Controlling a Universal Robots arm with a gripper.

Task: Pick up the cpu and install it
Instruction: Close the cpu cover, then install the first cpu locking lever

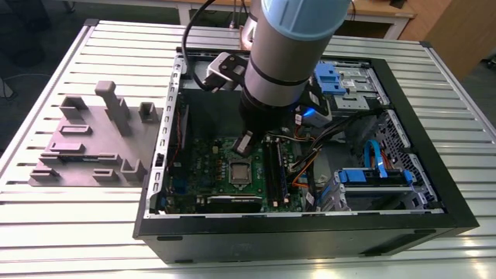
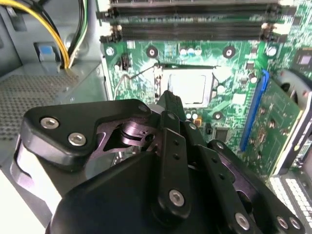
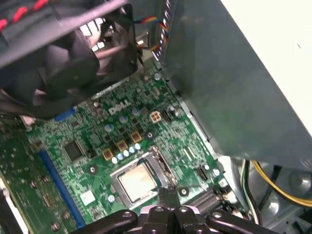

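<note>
One robot arm reaches down into an open desktop computer case that lies on its side on a slatted metal table. Its gripper hangs just above the green motherboard, close over the CPU socket.

The cpu lies flat inside the rectangular metal socket frame, its pale metal top facing up. It shows in both wrist views, in the second wrist view as a light square framed by the socket. In the exterior view it appears as a small grey square just below the gripper. Nothing grips it; it sits in the socket apart from the fingers.

Seen in the second wrist view, the gripper's black fingers come together to a narrow tip just short of the socket, and the jaws look pressed together with nothing between them. In the first wrist view the fingertips sit right beside the socket's corner.

Black memory slots run beside the socket, and a blue expansion slot lies on its other side. Yellow cables curve along the case wall. A black fan sits over the board in the first wrist view.

On the table towards the exterior view's left stands a grey-purple plastic fixture block with slots and upright posts, well apart from the gripper.
</note>
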